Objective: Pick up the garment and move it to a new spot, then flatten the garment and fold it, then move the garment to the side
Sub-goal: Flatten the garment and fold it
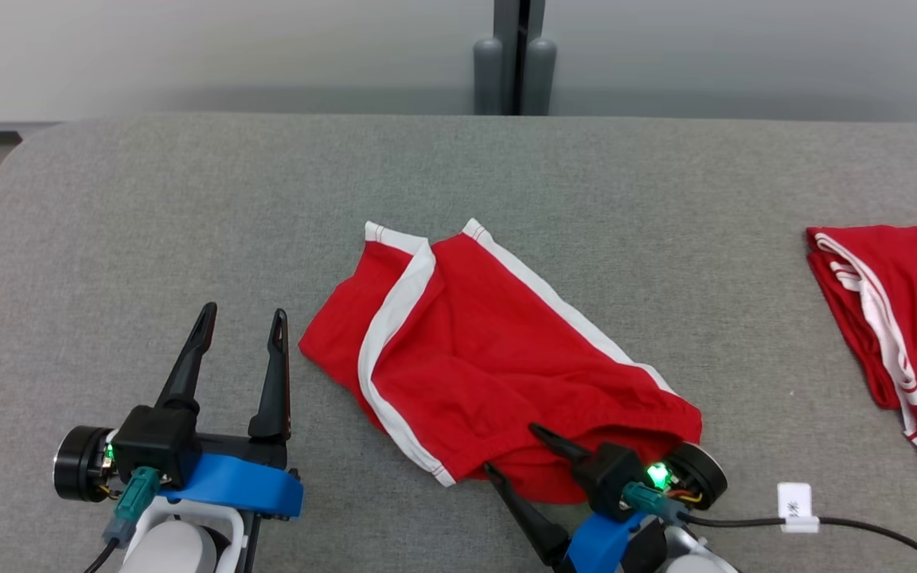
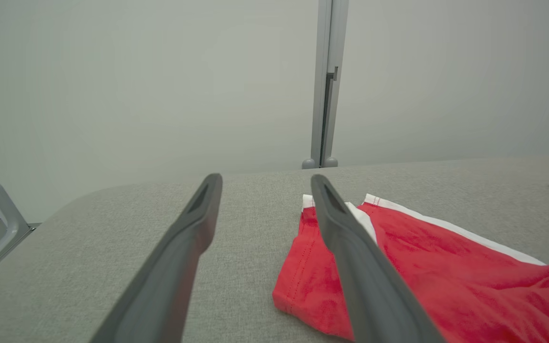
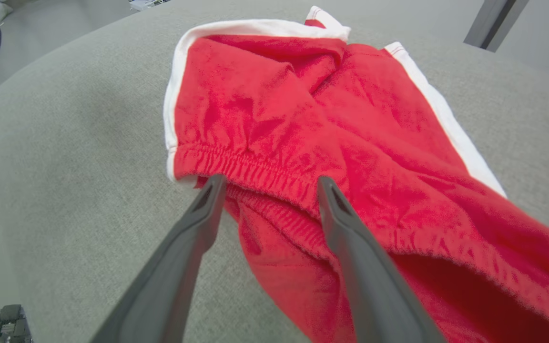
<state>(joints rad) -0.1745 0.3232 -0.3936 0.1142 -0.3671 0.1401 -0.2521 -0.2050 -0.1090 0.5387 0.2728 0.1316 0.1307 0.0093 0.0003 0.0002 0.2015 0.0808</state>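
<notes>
- I read this as the first step, the pick-up: the shorts (image 1: 498, 358) lie rumpled at the middle of the desk (image 1: 148, 239), not flat and not folded.
- My right hand (image 1: 513, 450) sits at 5 o'clock of the head view, released, with its fingers spread at the elastic waistband on the shorts' near edge. In the right wrist view one fingertip is at the band's corner and the other is over the red cloth. Nothing is gripped.
- My left hand (image 1: 243, 310) is at 8 o'clock, also released. It is just beside the shorts' left hem and apart from it, with bare desk between its fingers.
- Next, I judge, the right hand must clench on the waistband. The band looks doubled there, so I would want both layers between the fingers, or the shorts may hang open when lifted.
- A second red garment (image 1: 896, 318) lies at 3 o'clock, well apart. I'd keep the new spot clear of it.
- A cable (image 1: 864, 525) with a white tag (image 1: 794, 505) trails at 4 o'clock beside the right wrist and could snag on a sweep that way.
- A grey post (image 1: 516, 64) stands at 12 o'clock, beyond the desk.
</notes>
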